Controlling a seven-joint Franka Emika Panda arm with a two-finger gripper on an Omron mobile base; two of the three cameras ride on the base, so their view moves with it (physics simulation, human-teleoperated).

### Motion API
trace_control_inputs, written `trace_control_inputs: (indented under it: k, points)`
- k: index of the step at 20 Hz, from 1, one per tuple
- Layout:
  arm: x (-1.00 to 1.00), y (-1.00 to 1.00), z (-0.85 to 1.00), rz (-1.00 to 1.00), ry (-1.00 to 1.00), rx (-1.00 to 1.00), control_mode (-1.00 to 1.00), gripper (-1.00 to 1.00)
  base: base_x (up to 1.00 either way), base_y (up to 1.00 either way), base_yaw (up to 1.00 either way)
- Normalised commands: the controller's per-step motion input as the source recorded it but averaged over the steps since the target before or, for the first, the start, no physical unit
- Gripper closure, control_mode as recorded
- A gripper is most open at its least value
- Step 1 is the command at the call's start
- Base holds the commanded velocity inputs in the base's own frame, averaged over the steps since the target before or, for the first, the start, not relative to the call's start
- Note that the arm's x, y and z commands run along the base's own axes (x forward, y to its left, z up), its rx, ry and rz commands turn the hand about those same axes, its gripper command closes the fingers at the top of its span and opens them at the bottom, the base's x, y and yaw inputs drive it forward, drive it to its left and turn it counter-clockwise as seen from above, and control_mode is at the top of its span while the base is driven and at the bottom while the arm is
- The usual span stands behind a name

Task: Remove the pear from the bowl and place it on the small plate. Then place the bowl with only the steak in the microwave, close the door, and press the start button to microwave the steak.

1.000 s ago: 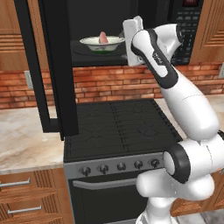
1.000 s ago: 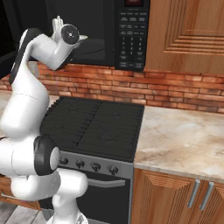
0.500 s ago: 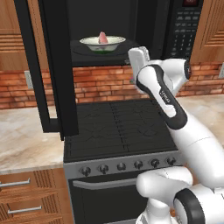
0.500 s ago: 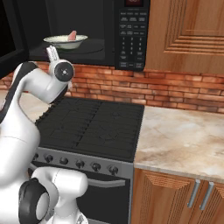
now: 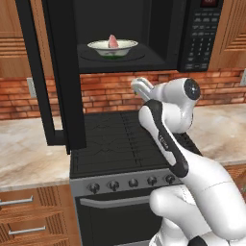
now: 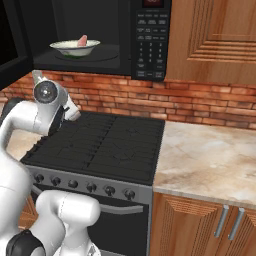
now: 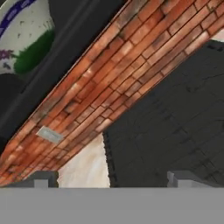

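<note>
While the bowl (image 5: 112, 47) with the steak (image 5: 113, 41) sits inside the microwave (image 6: 100, 35), its door (image 5: 62, 72) stands open and start is unpressed; the gripper (image 7: 111, 178), parted, holds nothing.

I count one bowl (image 5: 112, 47), one steak (image 5: 113, 41), one microwave (image 5: 202, 33), one stove (image 5: 120, 139), six knobs (image 5: 133, 182).

Red brick backsplash (image 6: 200, 102), wooden cabinets (image 6: 215, 35), marble counter (image 6: 210, 160).

The door (image 5: 65, 72) stands swung out left; only the bowl (image 5: 112, 47) occupies the cavity.
</note>
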Motion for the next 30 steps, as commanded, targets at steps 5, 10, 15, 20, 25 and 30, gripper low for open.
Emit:
trace_control_inputs:
  k: [5, 10, 15, 20, 25, 30]
  points:
    - [-0.07, 0.19, -0.57, 0.0, 0.1, -0.55, -1.0, -1.0, 0.0, 0.0, 0.0]
    - [0.0, 0.29, -0.74, 0.0, 0.2, -0.56, -1.0, -1.0, 0.0, 0.0, 0.0]
    - [0.0, 0.16, -0.8, -0.03, 0.04, -0.53, -1.0, -1.0, 0.0, 0.0, 0.0]
    - [0.0, 0.16, -0.54, -0.01, 0.04, -0.52, -1.0, -1.0, 0.0, 0.0, 0.0]
    - [-0.11, 0.12, -0.08, 0.0, 0.02, -0.42, -1.0, -1.0, 0.0, 0.0, 0.0]
    - [-0.38, 0.47, 0.24, 0.0, 0.0, -0.37, -1.0, -1.0, 0.0, 0.0, 0.0]
